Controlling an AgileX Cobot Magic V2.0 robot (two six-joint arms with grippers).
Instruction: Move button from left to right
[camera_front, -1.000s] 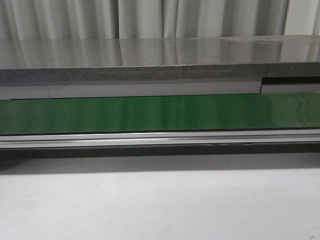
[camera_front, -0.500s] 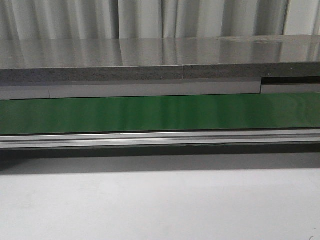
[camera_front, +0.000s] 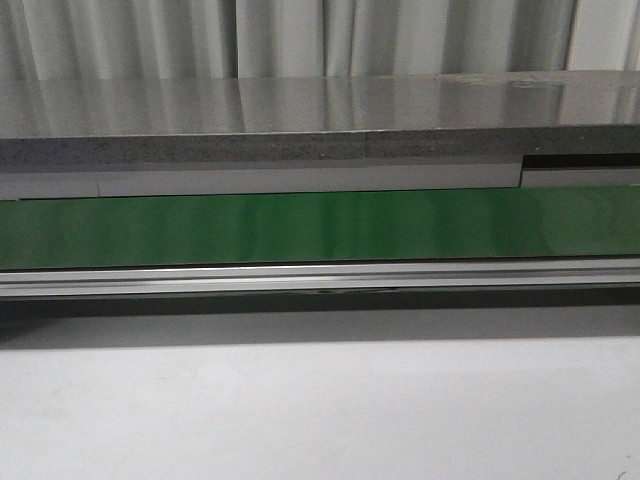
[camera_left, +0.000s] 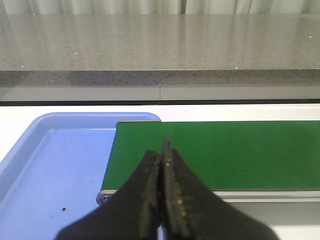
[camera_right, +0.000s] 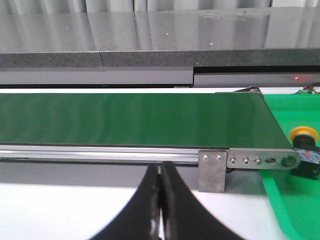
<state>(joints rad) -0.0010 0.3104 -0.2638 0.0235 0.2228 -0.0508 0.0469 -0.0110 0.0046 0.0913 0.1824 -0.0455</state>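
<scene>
The button (camera_right: 305, 152), with a yellow round head and a black body with blue and red marks, lies in the green tray (camera_right: 292, 210) just past the belt's right end, seen only in the right wrist view. My right gripper (camera_right: 160, 170) is shut and empty, low in front of the belt's metal rail, well to the left of the button. My left gripper (camera_left: 161, 152) is shut and empty over the left end of the green belt (camera_left: 220, 150), beside the blue tray (camera_left: 55, 170). Neither gripper shows in the front view.
The green conveyor belt (camera_front: 320, 225) runs across the front view with a metal rail (camera_front: 320, 275) along its near side. A grey stone counter (camera_front: 320, 120) stands behind it. A metal bracket (camera_right: 212, 170) sits at the belt's right end. The blue tray holds only a few dark specks.
</scene>
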